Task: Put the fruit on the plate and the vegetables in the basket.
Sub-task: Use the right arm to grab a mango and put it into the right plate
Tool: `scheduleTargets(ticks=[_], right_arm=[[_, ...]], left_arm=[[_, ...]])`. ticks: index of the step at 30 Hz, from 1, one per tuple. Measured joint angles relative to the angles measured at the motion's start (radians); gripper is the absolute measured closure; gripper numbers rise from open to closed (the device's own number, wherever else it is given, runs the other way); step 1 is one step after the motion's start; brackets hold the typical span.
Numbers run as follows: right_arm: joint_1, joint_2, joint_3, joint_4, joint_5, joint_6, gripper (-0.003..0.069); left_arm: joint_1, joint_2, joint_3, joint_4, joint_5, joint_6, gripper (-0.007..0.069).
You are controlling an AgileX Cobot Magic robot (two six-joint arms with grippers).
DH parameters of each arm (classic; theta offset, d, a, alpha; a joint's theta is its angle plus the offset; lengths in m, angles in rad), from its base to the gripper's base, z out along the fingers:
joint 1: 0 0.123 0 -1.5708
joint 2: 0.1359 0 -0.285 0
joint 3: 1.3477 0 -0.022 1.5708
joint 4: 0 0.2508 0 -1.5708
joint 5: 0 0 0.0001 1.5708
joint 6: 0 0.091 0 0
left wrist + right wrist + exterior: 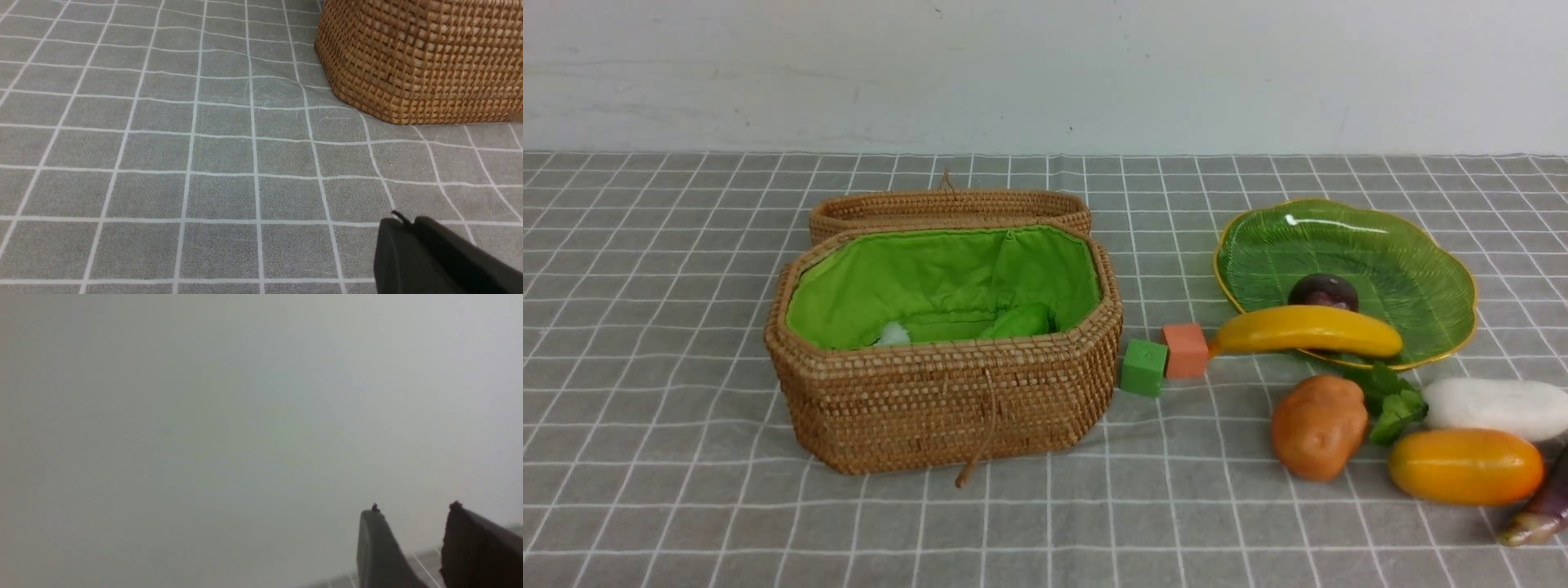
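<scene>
Left jaws: pressed together and empty, above the worktop's grey checked cloth (163, 163), near a corner of the basket (408, 61).
Right jaws: parted with a clear gap and gripping nothing; only a pale blur shows behind them.
Eggplant (1539, 510): lower right edge of the front view, partly cut off.
Mango (1466, 466): lower right, just beside the eggplant.
Potato (1319, 426): left of the mango, touching the leaves of the radish (1494, 407).
Basket: centre-left, standing open, with the gourd (1017, 321) inside.
Green cube (1143, 367), orange cube (1184, 349): between the basket and the plate.
Banana (1307, 331): lying across the near rim of the plate (1405, 245).
Plum (1323, 291): on the plate, behind the banana.
Lid (947, 208): folded back behind the basket.
</scene>
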Motion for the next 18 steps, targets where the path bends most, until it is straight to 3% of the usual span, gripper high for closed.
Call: scheduleTargets(ticks=[3,8,11,16,17,18], right_arm=[[0.0,0.14,-0.016,-0.068,0.062,-0.019,0.0419],[0.0,0.305,-0.018,-0.04,0.132,-0.022,0.0419],[0.0,0.427,-0.075,-0.009,0.307,-0.116,0.0408],[0.0,0.583,-0.222,0.086,0.527,-0.201,0.0328],[0.007,0.636,-0.274,0.13,0.57,-0.281,0.0274],[0.012,0.648,-0.284,0.137,0.578,-0.313,0.0267]], left_arm=[[0.0,0.0,0.0,0.002,0.0,0.0,0.0589],[0.0,0.0,0.0,0.002,0.0,0.0,0.0585],[0.0,0.0,0.0,0.004,0.0,0.0,0.0582],[0.0,0.0,0.0,0.007,0.0,0.0,0.0574],[0.0,0.0,0.0,0.007,0.0,0.0,0.0571],[0.0,0.0,0.0,0.007,0.0,0.0,0.0571]])
